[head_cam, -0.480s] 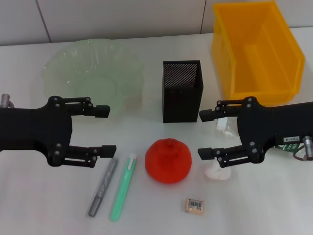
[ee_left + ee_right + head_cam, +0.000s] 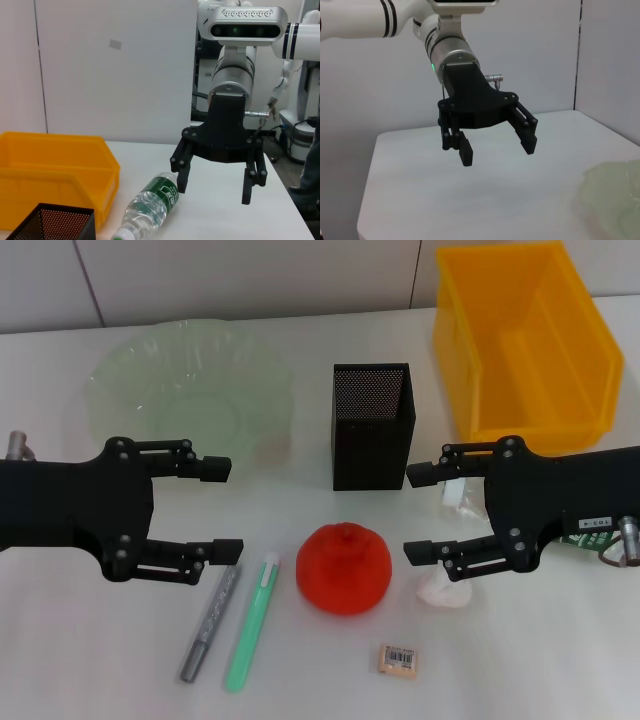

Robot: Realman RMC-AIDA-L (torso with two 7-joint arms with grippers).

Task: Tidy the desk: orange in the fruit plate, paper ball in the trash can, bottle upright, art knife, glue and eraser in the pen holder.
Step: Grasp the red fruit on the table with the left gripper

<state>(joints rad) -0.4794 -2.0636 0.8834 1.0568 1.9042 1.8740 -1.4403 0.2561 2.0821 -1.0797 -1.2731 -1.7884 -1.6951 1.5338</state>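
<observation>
Both claws are hanging over the white table [image 2: 560, 660], each with its black fingers spread wide and gripping nothing. The left gripper [image 2: 224, 508] is pointing toward the middle; behind its upper finger the fruit plate [image 2: 185, 390] is sitting, a translucent pale-green bowl with a wavy, ruffled rim. Just below its lower finger a grey metallic pen-shaped tool [image 2: 210, 623] and a smooth green one [image 2: 252, 624] are lying side by side. The right gripper [image 2: 413, 513] is facing the left one. Between the two claws, slightly nearer the right one, the orange [image 2: 343, 568] is resting, round and red-orange with a puckered top. The paper ball [image 2: 443, 591], a white crumpled wad, is lying just under the right claw's lower finger. The eraser [image 2: 398, 659], a small beige block with a barcode sticker, is lying below it. The pen holder [image 2: 371, 426], square black mesh, is standing just beside the right claw's upper finger, and the trash can [image 2: 525, 340], a glossy yellow plastic bin, is behind that claw. The bottle [image 2: 150, 207], clear plastic with a green label, is lying on its side under the right arm.
</observation>
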